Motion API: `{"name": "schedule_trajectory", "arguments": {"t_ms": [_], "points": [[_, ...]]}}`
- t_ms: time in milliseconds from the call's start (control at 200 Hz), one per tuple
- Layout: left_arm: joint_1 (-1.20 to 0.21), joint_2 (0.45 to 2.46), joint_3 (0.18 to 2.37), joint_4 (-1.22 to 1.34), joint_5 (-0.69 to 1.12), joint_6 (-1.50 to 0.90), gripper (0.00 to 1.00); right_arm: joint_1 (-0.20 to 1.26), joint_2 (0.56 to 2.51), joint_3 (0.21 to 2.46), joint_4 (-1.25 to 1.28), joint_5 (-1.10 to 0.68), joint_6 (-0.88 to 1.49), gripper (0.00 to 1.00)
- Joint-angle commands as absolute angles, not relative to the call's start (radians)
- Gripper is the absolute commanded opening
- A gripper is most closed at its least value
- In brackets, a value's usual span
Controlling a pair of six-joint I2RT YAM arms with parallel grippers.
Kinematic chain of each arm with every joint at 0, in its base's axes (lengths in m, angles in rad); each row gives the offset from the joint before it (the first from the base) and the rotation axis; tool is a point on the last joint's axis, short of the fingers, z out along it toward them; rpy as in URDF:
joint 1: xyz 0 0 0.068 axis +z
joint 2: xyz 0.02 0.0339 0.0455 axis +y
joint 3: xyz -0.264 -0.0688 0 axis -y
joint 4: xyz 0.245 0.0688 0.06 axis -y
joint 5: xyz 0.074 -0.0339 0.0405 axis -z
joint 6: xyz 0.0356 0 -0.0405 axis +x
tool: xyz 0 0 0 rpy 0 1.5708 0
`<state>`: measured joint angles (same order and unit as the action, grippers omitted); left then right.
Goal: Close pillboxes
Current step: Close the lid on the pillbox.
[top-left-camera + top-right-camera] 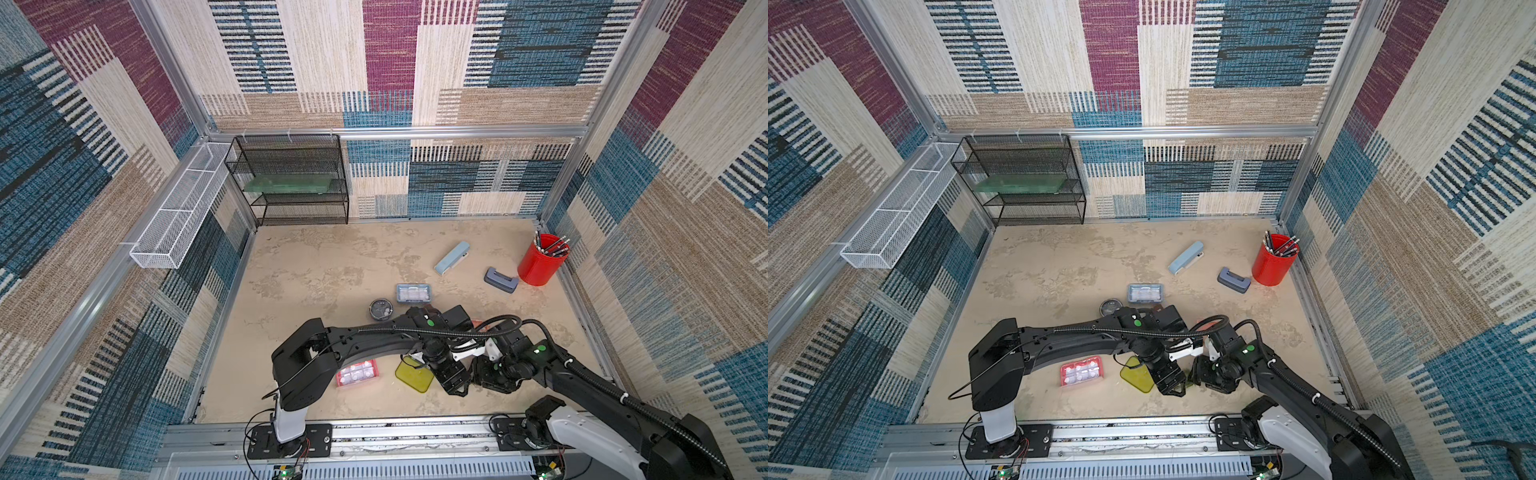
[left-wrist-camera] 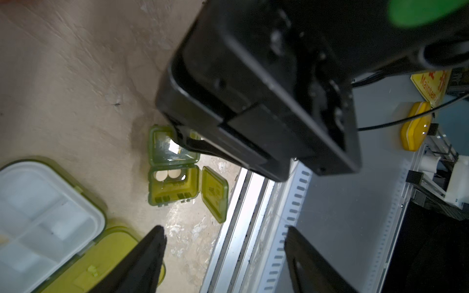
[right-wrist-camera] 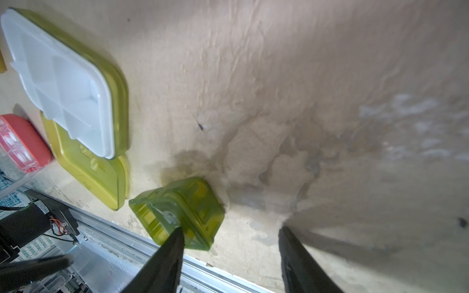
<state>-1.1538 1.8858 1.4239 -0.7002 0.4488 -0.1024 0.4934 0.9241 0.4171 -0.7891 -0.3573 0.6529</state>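
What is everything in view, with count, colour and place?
light blue pillbox: one, light blue, centre
round pillbox: one, black, beside it
pink pillbox: one, pink, front left
tray pillbox: one, yellow-green with white tray, open, front centre
small pillbox: one, green, one lid open, front
long case: one, pale blue, back right
pen cup: one, red, right back corner
block: one, grey-blue, beside pen cup
mesh rack: one, black, back left
slab: one, green, on mesh rack
wire basket: one, white, high on left side
left tool: one, black, open
right tool: one, black, open, at small pillbox
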Motion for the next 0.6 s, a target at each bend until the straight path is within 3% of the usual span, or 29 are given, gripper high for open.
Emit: {"name": "schedule_trajectory", "arguments": {"t_ms": [0,596], "points": [[-1.158,1.900,1.420,-0.705,0.429,-0.081,0.77,0.493,0.911,0.411,-0.804,-0.351,0.650,0.62],[-1.158,1.967,1.453,-0.744,0.286,-0.130,0.66,0.499,0.921,0.417,-0.786,-0.356,0.647,0.62]]}}
